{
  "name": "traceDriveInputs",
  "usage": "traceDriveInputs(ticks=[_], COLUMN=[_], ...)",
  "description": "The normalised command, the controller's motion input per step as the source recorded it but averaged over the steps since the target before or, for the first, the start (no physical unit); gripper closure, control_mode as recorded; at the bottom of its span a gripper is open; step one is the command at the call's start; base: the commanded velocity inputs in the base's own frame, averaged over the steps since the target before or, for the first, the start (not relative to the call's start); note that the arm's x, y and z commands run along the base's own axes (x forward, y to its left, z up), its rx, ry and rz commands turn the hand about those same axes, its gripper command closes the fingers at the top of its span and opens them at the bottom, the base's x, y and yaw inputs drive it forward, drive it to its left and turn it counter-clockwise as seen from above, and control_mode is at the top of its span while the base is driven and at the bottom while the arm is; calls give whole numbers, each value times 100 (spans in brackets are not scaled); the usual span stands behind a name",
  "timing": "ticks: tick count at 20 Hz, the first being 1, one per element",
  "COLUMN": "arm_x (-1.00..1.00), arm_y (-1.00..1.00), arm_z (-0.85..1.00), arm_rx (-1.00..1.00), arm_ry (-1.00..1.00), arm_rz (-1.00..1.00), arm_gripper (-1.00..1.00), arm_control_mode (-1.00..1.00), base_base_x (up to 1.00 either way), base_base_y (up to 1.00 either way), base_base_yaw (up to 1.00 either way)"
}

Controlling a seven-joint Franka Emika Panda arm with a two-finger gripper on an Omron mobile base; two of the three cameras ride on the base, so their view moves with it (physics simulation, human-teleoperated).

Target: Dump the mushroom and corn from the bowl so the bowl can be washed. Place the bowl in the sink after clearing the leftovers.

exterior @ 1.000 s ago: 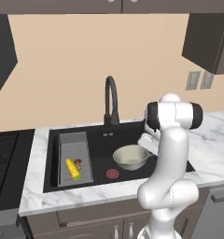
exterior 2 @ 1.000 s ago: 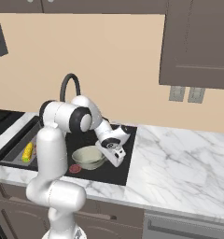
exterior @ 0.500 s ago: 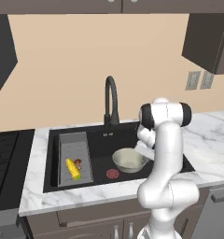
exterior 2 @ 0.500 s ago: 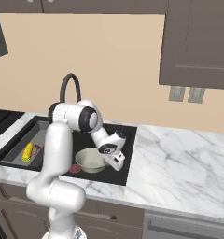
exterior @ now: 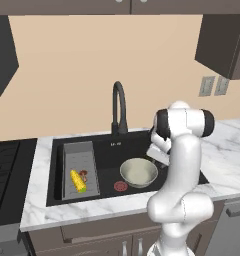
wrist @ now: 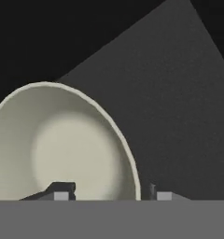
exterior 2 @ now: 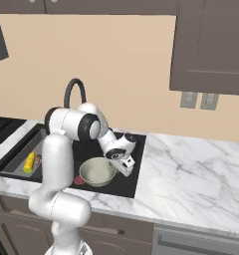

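The grey-beige bowl [exterior: 138, 171] sits upright and empty on the floor of the black sink [exterior: 137, 145], beside the red drain strainer [exterior: 121, 186]. My gripper [exterior: 153, 160] is low at the bowl's right rim. In the hand view the gripper [wrist: 109, 193] is open and straddles the rim of the bowl [wrist: 62, 140], one fingertip [wrist: 58, 189] inside and the other outside. The yellow corn [exterior: 78, 181] and the tiny reddish-brown mushroom [exterior: 84, 175] lie in the grey tray [exterior: 79, 155] at the sink's left. From the right base, the bowl [exterior 2: 97, 172] lies left of the gripper [exterior 2: 120, 167].
The tall black faucet [exterior: 118, 107] rises behind the sink, left of my arm. Marble counter [exterior 2: 191, 169] runs right of the basin, and a dark stovetop [exterior: 2, 175] lies to the left. Wall outlets [exterior: 214, 86] are behind on the right.
The hand came down with the bowl, which settled slightly lower on the sink floor. The corn and mushroom in the tray have not moved.
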Motion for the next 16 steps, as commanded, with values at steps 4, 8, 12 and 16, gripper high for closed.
traceDriveInputs(ticks=[4,8,12,16], arm_x=[-27,-60,-83,-100], arm_y=[0,0,0,0], arm_z=[100,100,100,100], arm_rx=[-7,-7,-8,-10], arm_ry=[-21,-25,-28,-34], arm_rz=[-5,-8,-5,-1], arm_gripper=[-100,-100,-100,-100], arm_control_mode=[-100,-100,-100,-100], base_base_x=[0,0,0,0], base_base_y=[0,0,0,0], base_base_yaw=[0,0,0,0])
